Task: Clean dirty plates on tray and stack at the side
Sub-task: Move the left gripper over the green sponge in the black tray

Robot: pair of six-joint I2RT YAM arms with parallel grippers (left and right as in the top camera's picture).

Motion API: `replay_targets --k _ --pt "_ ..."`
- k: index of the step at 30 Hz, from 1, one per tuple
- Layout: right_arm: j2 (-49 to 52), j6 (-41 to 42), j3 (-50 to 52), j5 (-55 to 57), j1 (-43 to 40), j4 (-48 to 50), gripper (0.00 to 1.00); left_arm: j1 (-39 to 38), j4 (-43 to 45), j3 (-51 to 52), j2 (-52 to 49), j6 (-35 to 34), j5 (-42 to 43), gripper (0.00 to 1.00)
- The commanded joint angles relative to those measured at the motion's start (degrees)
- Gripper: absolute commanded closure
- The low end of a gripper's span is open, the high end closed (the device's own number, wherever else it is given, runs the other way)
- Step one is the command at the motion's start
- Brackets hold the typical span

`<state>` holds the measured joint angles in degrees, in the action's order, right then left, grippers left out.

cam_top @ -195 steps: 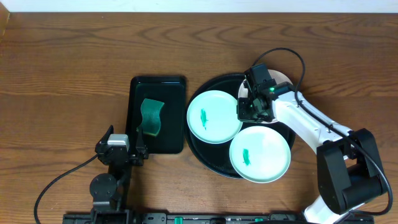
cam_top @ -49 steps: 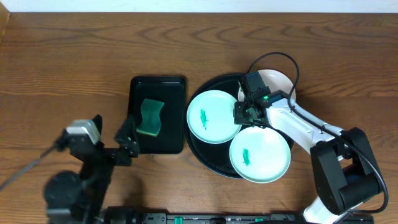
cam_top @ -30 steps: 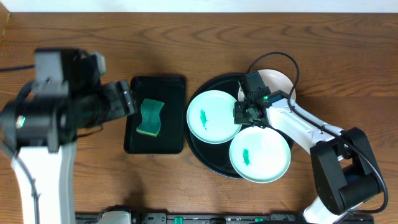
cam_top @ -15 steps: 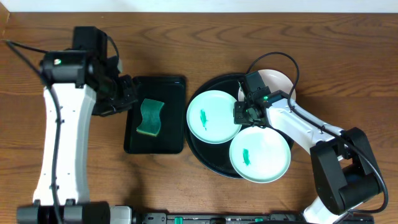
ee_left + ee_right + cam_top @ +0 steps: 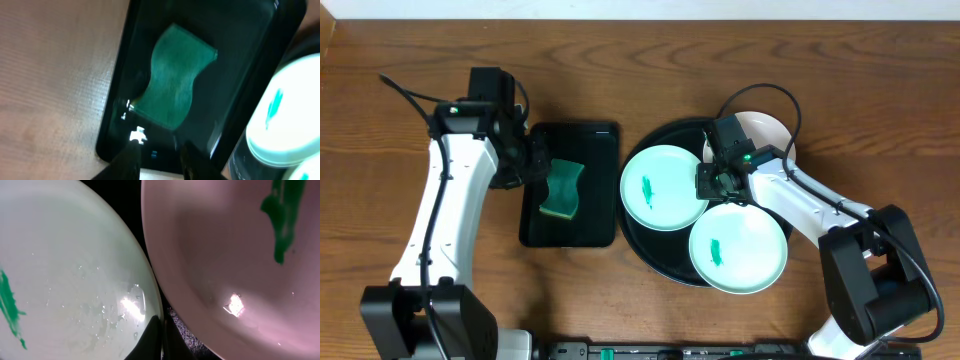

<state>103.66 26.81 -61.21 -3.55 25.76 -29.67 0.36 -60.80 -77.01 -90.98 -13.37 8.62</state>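
I'm seeing: plates (image 5: 664, 187) mint-green, smears (image 5: 647, 187) green; third plate (image 5: 770, 130) white; round tray (image 5: 640, 240) black; rectangular tray (image 5: 595, 135) black; sponge (image 5: 561, 188) green; table (image 5: 420, 60) brown wood-grain.

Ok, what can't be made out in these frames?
White plate: overhead, largely covered by the right arm.
Right gripper: right wrist, fingers cut off by the bottom edge; whether they pinch a plate edge is unclear.
Sponge: left wrist, motion-blurred; surface detail lost.
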Motion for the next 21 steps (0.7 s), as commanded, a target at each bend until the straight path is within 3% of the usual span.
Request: replay_targets --k 1,7,15,21 --pt "0.5 0.6 0.0 -0.3 0.4 0.2 0.99 0.2 5.3 3.8 0.0 -0.5 -0.5 0.7" --pt "0.5 0.6 0.0 -0.3 0.5 0.2 0.98 0.0 14.5 9.2 0.0 -0.4 -0.5 0.58" --pt "0.5 0.6 0.0 -0.3 0.5 0.1 0.97 -5.8 16.4 10.1 -0.2 4.6 -1.0 0.56" --pt "0.5 0.5 0.0 -0.3 0.5 0.1 0.98 -9.6 16.6 10.1 -1.7 0.5 -11.2 0.56"
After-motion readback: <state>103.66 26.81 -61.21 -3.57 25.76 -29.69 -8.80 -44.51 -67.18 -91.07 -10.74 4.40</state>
